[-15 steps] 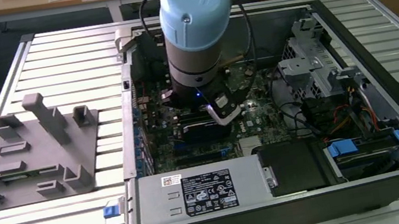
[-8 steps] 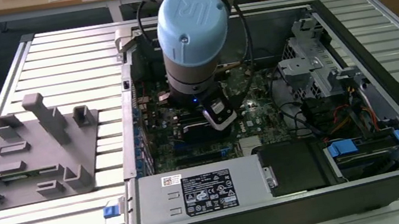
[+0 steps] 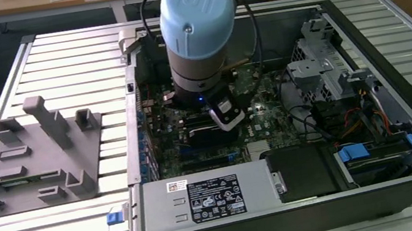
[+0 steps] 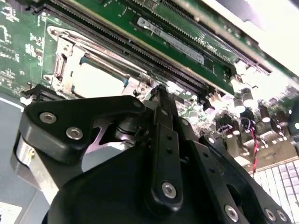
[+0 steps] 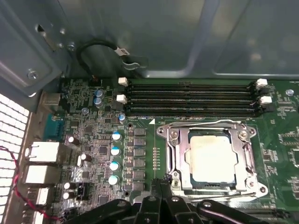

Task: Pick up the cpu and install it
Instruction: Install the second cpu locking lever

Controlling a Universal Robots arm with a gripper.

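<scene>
The cpu [image 5: 210, 157], a pale silvery square, lies flat inside the metal socket frame [image 5: 174, 154] on the green motherboard; it also shows in the second wrist view as the cpu [image 4: 96, 80]. My gripper [image 5: 164, 181] is shut, its black fingertips together with nothing between them, right at the socket frame's near corner and beside the chip, not over it. In the second wrist view the gripper [image 4: 159, 91] points at the same edge of the socket. In the exterior view the gripper [image 3: 225, 118] hangs low inside the open computer case [image 3: 405, 121], above the board's middle.
Long black memory slots [image 5: 191, 98] run just beyond the socket. Capacitors [image 5: 115, 151] and port blocks [image 5: 44, 151] stand beside it. The case holds a power supply [image 3: 202, 200] in front and a drive cage [image 3: 323, 72] at the exterior view's right. A grey fixture [image 3: 31, 161] sits outside.
</scene>
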